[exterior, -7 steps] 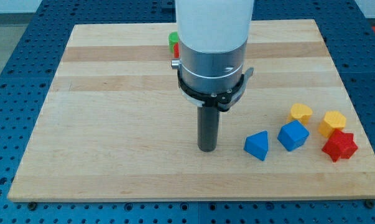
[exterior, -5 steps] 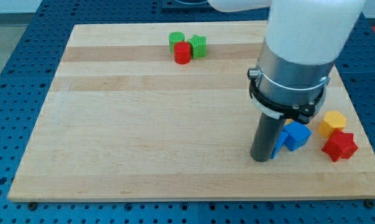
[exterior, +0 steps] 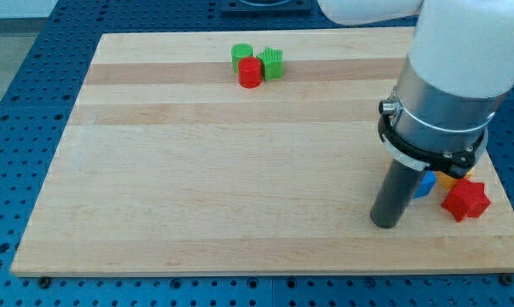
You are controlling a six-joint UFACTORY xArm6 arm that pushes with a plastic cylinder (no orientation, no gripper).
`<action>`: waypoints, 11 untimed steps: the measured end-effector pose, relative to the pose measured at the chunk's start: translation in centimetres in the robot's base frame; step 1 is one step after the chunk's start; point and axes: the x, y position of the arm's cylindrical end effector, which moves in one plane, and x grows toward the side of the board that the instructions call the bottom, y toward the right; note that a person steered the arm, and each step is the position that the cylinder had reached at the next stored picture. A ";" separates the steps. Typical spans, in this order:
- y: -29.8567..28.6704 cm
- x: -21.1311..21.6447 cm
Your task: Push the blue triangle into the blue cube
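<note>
My tip (exterior: 384, 223) rests on the wooden board (exterior: 197, 170) near the view's lower right. The rod and the arm body above it hide most of the blue blocks. Only a small blue piece (exterior: 425, 184) shows just right of the rod; I cannot tell whether it is the blue cube or the blue triangle, nor whether the two touch. The tip stands just left of that blue piece.
A red star-shaped block (exterior: 465, 199) lies right of the blue piece, with a sliver of a yellow block (exterior: 448, 180) above it. A green cylinder (exterior: 241, 55), a red cylinder (exterior: 251, 72) and a green ridged block (exterior: 273, 63) cluster at the view's top centre.
My tip has swept from the board's middle to the right. The blue triangle went right against the blue cube, and both are now mostly hidden behind the rod.
</note>
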 end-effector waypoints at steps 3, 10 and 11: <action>-2.5 -1.4; -1.9 -5.1; -1.9 -2.2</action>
